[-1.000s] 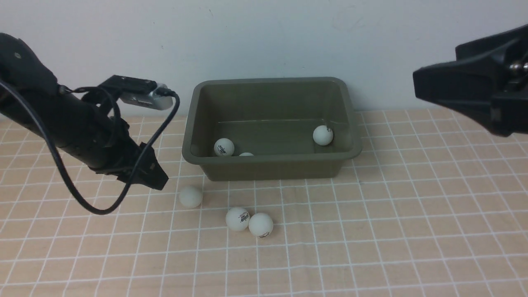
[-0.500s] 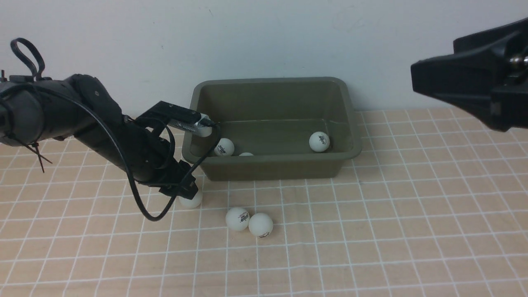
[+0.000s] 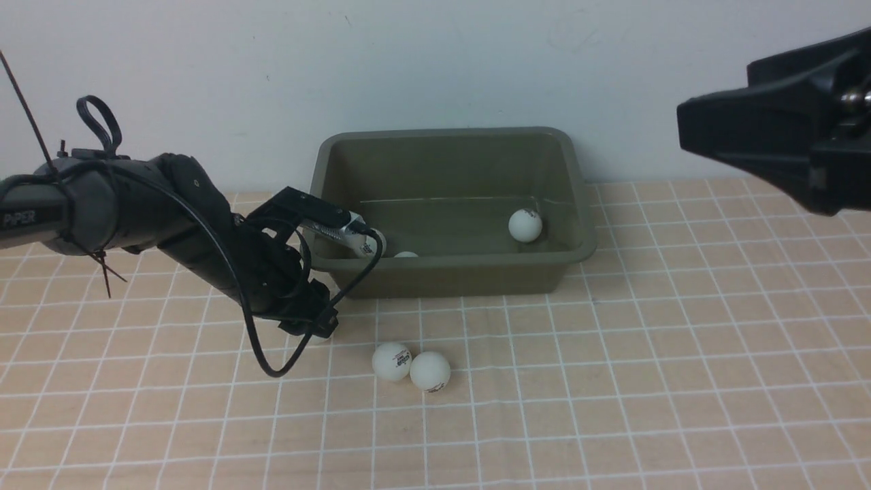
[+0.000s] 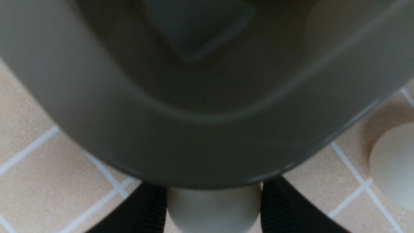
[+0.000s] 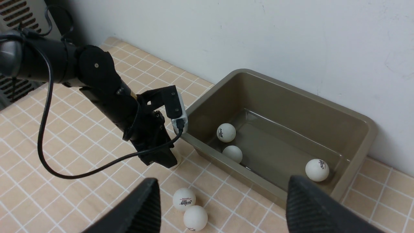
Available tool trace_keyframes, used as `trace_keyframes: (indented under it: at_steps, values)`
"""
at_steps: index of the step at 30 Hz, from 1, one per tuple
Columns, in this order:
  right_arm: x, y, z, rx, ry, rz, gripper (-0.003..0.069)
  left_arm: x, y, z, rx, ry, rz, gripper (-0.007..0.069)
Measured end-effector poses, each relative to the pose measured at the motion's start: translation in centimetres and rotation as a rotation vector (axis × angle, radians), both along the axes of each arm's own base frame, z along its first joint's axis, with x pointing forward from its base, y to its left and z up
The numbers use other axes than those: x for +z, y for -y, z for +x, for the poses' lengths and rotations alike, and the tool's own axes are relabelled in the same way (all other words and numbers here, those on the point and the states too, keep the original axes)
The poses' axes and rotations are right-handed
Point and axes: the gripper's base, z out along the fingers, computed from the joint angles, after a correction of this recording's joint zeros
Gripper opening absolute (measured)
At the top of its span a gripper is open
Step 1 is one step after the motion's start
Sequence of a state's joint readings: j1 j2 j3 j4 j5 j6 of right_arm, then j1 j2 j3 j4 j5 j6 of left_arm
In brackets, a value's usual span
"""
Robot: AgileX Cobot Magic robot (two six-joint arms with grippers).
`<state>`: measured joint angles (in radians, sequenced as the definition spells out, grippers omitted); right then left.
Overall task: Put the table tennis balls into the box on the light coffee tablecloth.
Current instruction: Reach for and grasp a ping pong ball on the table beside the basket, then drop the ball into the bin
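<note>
Left end effector (image 3: 318,325) sits low on the tablecloth (image 3: 612,381), by the near left corner of the box (image 3: 449,163), squeezing one ball (image 4: 213,207). Right end effector (image 5: 221,181) is up high, fingers wide apart. Three balls (image 5: 226,132) (image 5: 233,153) (image 5: 317,169) lie inside the box. Two more balls (image 3: 392,361) (image 3: 429,370) touch on the cloth.

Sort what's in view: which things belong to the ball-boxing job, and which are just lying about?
Job in hand:
- olive-grey box
- checked tablecloth
- three table tennis balls inside it
- pair of balls side by side on the cloth
- sixth ball between the left jaws

Lying about:
- nothing loose; only the wall, a vent grille and the left arm's cable
</note>
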<state>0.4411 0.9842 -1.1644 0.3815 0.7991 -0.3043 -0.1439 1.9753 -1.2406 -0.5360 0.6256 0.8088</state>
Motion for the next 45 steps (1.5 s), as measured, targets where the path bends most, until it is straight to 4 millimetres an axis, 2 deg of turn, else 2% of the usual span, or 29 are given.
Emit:
trace_keyframes:
  at_steps: [4, 6, 12, 18, 21, 27, 30, 33, 35, 36, 38, 39, 40, 41, 42, 43, 45]
  values:
    - [0.2, 0.0, 0.1, -0.007, 0.017, 0.010, 0.0472, 1.1, 0.4, -0.1, -0.027, -0.033, -0.032, 0.0300]
    - [0.2, 0.0, 0.1, -0.010, 0.025, 0.015, 0.0472, 2.6, 0.7, 0.0, -0.051, -0.035, -0.065, 0.0300]
    - [0.4, 0.0, 0.2, -0.015, 0.042, 0.022, 0.0472, 10.2, 2.7, 0.9, -0.176, 0.064, -0.268, 0.0300]
    - [0.3, 0.0, 0.2, -0.010, 0.031, 0.017, 0.0472, 13.1, 2.9, 2.6, -0.151, 0.206, -0.294, 0.0300]
    - [0.3, 0.0, 0.1, -0.008, 0.027, 0.015, 0.0472, 13.1, 3.0, 3.5, -0.137, 0.229, -0.292, 0.0300]
    - [0.2, 0.0, 0.1, -0.006, 0.023, 0.013, 0.0472, 9.2, 3.1, 5.9, -0.129, 0.213, -0.258, 0.0304]
    - [0.2, 0.0, 0.1, -0.006, 0.023, 0.013, 0.0472, 7.6, 3.1, 6.4, -0.130, 0.183, -0.252, 0.0361]
    - [0.2, 0.0, 0.1, -0.006, 0.023, 0.013, 0.0472, 8.0, 3.2, 6.3, -0.112, 0.163, -0.268, 0.0431]
    - [0.2, 0.0, 0.1, -0.006, 0.022, 0.015, 0.0472, 9.7, 3.3, 6.2, -0.108, 0.168, -0.291, 0.0449]
    - [0.2, 0.0, 0.1, -0.006, 0.022, 0.015, 0.0472, 9.9, 3.3, 6.2, -0.112, 0.172, -0.291, 0.0449]
    - [0.2, 0.0, 0.1, -0.006, 0.022, 0.015, 0.0472, 13.0, 3.4, 5.6, -0.114, 0.190, -0.321, 0.0444]
    - [0.2, 0.0, 0.1, -0.006, 0.022, 0.015, 0.0472, 15.3, 3.5, 5.0, -0.117, 0.206, -0.344, 0.0433]
    - [0.2, 0.0, 0.1, -0.006, 0.022, 0.015, 0.0472, 16.3, 3.5, 4.6, -0.115, 0.198, -0.359, 0.0421]
    - [0.2, 0.0, 0.1, -0.006, 0.022, 0.015, 0.0472, 18.6, 3.5, 3.8, -0.121, 0.201, -0.374, 0.0399]
    - [0.2, 0.0, 0.1, -0.006, 0.022, 0.015, 0.0472, 20.0, 3.4, 3.0, -0.129, 0.192, -0.377, 0.0378]
    - [0.2, 0.0, 0.1, -0.006, 0.023, 0.013, 0.0472, 21.2, 3.3, 2.3, -0.137, 0.179, -0.372, 0.0355]
    - [0.2, 0.0, 0.1, -0.007, 0.025, 0.010, 0.0472, 22.1, 3.2, 1.6, -0.137, 0.167, -0.357, 0.0325]
